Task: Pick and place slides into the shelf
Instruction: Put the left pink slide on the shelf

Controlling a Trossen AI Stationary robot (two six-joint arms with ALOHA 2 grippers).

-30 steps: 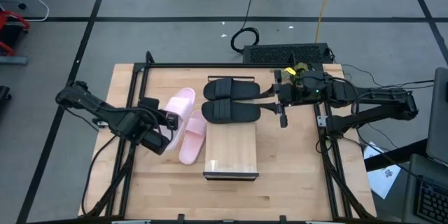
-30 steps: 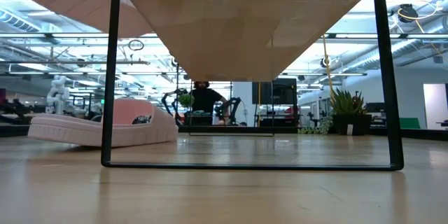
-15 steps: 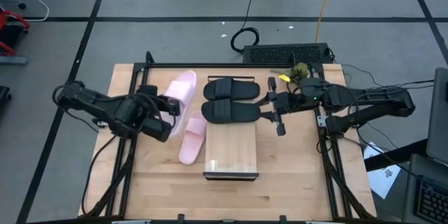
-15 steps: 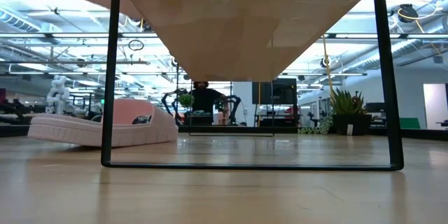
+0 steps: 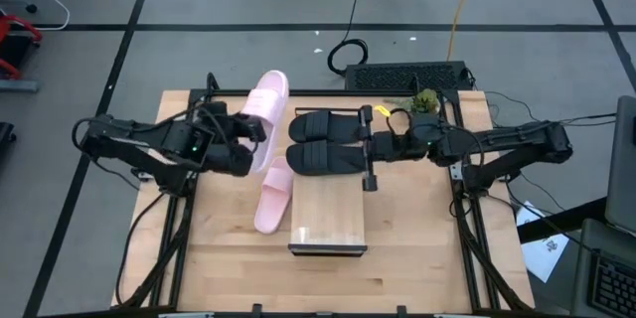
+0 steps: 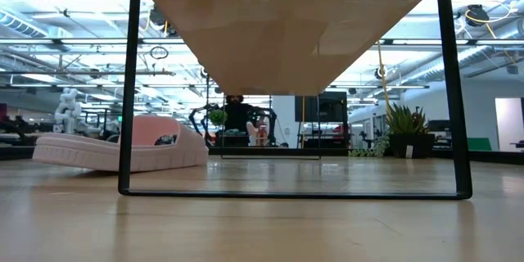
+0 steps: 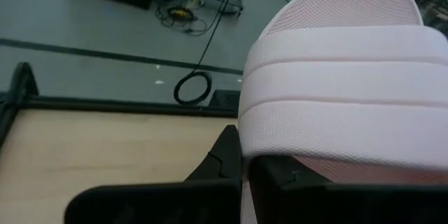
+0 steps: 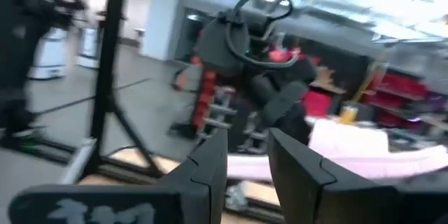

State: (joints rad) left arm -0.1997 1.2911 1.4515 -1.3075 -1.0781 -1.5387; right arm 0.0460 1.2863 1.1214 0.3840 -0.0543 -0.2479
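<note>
A pale pink slide hangs in the air over the table's far left, with my left gripper shut on it. The second pink slide lies sole-down on the table beside the shelf; the low view shows this pink slide too. Two black slides rest sole-down, side by side, on the shelf's far half. Just right of the black slides my right gripper stands open, with nothing between its fingers. My left gripper pinches the pink slide at the side end of its ribbed strap. One finger is outside the strap and the other seems to lie under it. The slide is lifted clear, its toe toward the table's far edge.
A dark metal frame runs along the table's left, far and right sides. The shelf's dark end frame stands on the tabletop in the low view. A black box and cables lie beyond the far edge. Bare tabletop shows at the near right.
My left gripper has risen and gone toward the table's far edge with the pink slide, turning it so that its toe points to the far edge; the slide has left the low view's top. My right gripper has moved toward the table's left, up to the black slides, tipping upward.
</note>
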